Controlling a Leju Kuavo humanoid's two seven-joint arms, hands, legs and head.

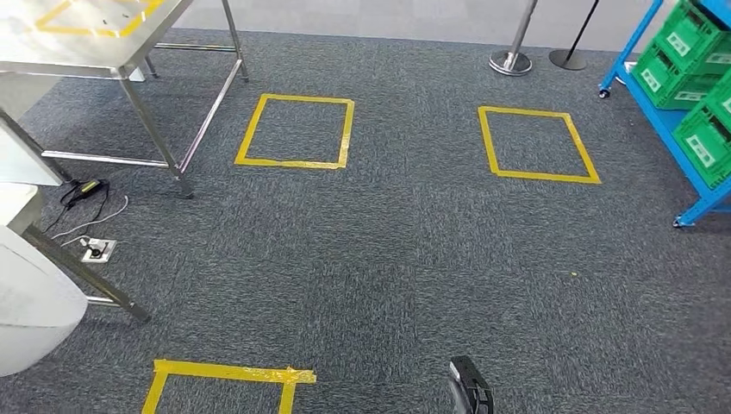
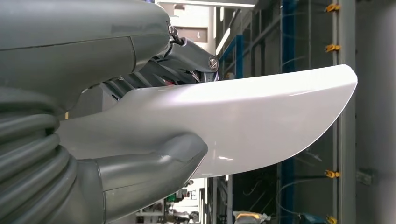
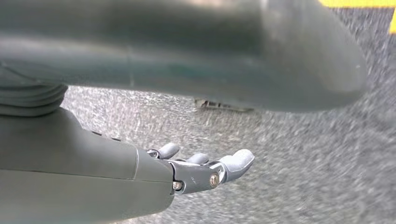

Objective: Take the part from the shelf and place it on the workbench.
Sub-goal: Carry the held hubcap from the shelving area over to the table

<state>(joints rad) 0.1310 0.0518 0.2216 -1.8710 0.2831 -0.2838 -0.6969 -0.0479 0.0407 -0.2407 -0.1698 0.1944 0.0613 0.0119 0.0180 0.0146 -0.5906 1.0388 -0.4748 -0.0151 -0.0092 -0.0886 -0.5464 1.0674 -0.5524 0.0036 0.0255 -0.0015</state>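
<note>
My left hand (image 2: 93, 60) grips a large white curved part (image 2: 261, 116), with the thumb (image 2: 154, 168) under it and darker fingers above. In the head view the same white part (image 1: 30, 293) shows at the lower left edge. The steel workbench (image 1: 52, 47), marked with yellow tape, stands at the far left. The blue shelf (image 1: 664, 121) with green crates (image 1: 690, 43) is at the far right. My right hand (image 3: 140, 163) hangs over the grey carpet with its fingers (image 3: 205, 170) stretched out and nothing in it.
Yellow tape squares (image 1: 297, 129) (image 1: 536, 144) mark the carpet ahead, and another (image 1: 224, 373) lies close by at the lower left. Cables and a floor socket (image 1: 95, 250) lie by the workbench legs. Stanchion bases (image 1: 511, 62) stand at the back.
</note>
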